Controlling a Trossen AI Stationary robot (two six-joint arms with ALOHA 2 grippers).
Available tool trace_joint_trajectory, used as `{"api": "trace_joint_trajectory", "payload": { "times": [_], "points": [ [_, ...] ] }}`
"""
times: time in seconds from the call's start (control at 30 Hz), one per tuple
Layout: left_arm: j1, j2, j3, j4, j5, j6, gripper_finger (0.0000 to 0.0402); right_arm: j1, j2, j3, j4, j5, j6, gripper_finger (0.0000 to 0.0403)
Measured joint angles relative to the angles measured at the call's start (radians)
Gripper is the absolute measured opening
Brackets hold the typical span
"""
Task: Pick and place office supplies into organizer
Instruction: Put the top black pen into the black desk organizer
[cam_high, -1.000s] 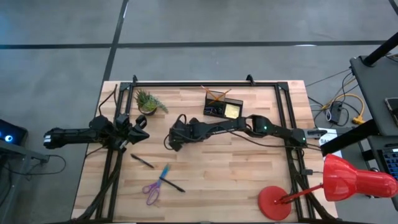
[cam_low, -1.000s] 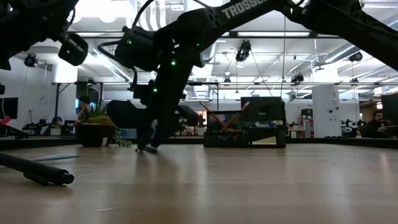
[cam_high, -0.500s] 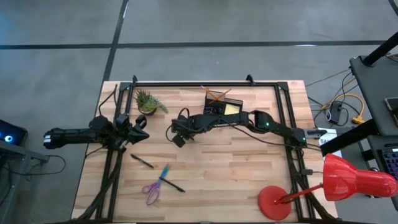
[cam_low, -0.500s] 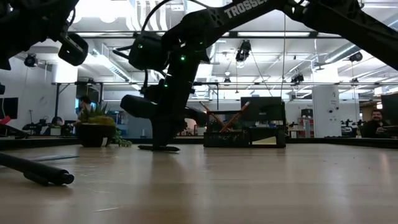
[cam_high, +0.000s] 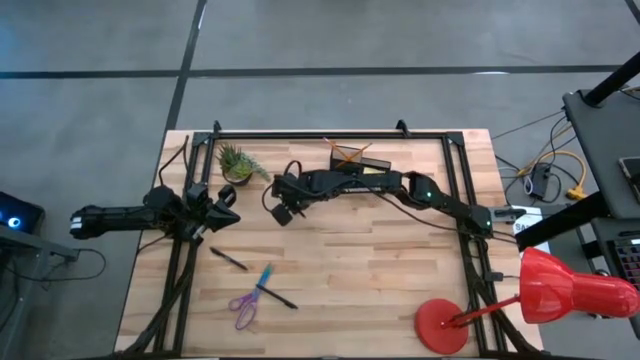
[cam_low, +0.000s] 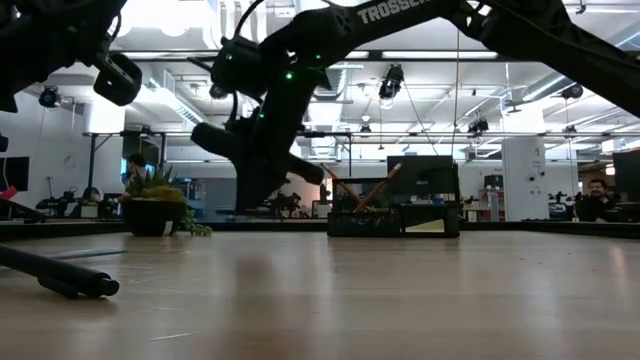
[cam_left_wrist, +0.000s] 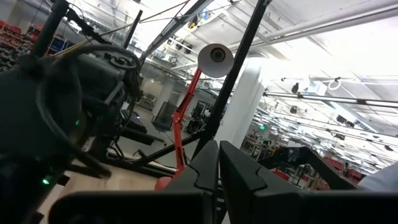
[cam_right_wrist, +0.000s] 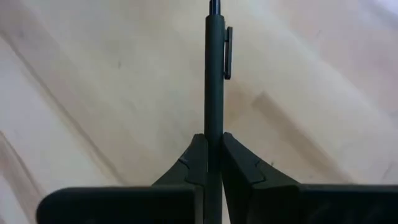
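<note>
- Step in hand, by judgement: carrying a picked-up pen toward the organizer (cam_high: 358, 176), with placing not yet done.
- Right gripper (cam_high: 281, 212) over the middle of the table (cam_high: 360, 270), clear of the wood in the low view, between the potted plant (cam_high: 238, 163) and the organizer.
- Right fingers (cam_right_wrist: 196, 158) pinched tight on a thin black pen (cam_right_wrist: 214, 74), seen plainly in the right wrist view; shaft straight out between them, pocket clip on one side, bare wood beyond.
- Next move, likely: swing across to the organizer, tip the pen upright, lower into the taller back section, then let go; some care needed to miss the orange pencils (cam_high: 346, 153) leaning there already.
- Organizer: small black box at the far edge of the table, partly under the right arm in the high view.
- Left gripper (cam_high: 222, 205) parked at the table's left edge, fingers (cam_left_wrist: 205, 168) pressed together, holding nothing.
- Left on the table near the front: another black pen (cam_high: 229, 259), purple-handled scissors, a dark pen (cam_high: 280, 296) just beside them.
- Red desk lamp (cam_high: 540, 290) at the front right corner, well apart from the work.
</note>
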Motion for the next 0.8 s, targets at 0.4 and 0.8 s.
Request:
{"api": "trace_joint_trajectory", "payload": {
  "times": [0.4,0.8],
  "points": [
    [0.0,0.0,0.0,0.0,0.0,0.0,0.0,0.033,-0.071,0.117,-0.019,0.667,0.024,0.0012],
    [0.0,0.002,0.0,0.0,0.0,0.0,0.0,0.093,-0.174,0.071,-0.523,1.162,0.605,0.0014]
  ]
}}
